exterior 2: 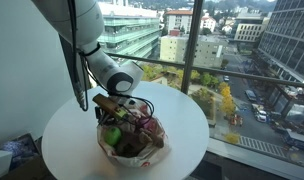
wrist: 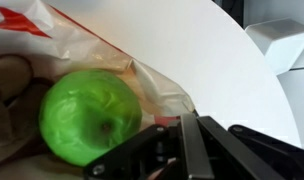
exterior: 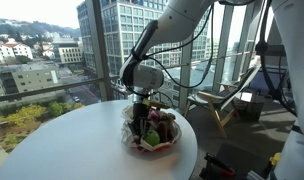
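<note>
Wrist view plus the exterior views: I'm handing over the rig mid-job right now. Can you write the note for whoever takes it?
Gripper: shut, down at the rim of the white plastic bag. Whether it pinches the plastic cannot be told.
Things: the green apple lies inside the bag, right beside the gripper and not in its grip. The bag rests on the round white table and holds darker items too small to name.
Done: apple in the bag, bag on the table.
Left: apple not gripped, bag not lifted.
</note>
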Controlling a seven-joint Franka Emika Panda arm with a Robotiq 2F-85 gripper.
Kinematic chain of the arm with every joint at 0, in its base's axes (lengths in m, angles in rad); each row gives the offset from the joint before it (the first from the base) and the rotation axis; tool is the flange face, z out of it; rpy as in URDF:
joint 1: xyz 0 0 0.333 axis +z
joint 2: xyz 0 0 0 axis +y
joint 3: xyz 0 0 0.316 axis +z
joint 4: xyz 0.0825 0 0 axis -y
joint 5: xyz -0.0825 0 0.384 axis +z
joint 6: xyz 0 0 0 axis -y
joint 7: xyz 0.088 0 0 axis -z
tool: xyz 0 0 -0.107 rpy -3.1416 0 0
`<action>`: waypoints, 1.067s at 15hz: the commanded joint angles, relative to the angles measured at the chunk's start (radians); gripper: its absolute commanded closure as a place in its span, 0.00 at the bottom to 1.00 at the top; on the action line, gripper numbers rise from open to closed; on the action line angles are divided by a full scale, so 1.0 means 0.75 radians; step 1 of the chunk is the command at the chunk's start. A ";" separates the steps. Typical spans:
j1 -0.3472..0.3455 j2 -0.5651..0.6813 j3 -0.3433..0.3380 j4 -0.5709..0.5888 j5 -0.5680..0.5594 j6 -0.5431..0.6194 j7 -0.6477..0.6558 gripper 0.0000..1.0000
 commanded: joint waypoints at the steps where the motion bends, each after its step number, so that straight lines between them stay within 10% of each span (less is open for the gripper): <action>1: 0.001 -0.215 0.002 -0.079 0.115 -0.033 -0.109 1.00; 10: 0.135 -0.645 -0.100 -0.203 0.062 0.043 -0.055 1.00; 16: 0.258 -0.519 -0.104 -0.167 -0.140 0.102 0.112 1.00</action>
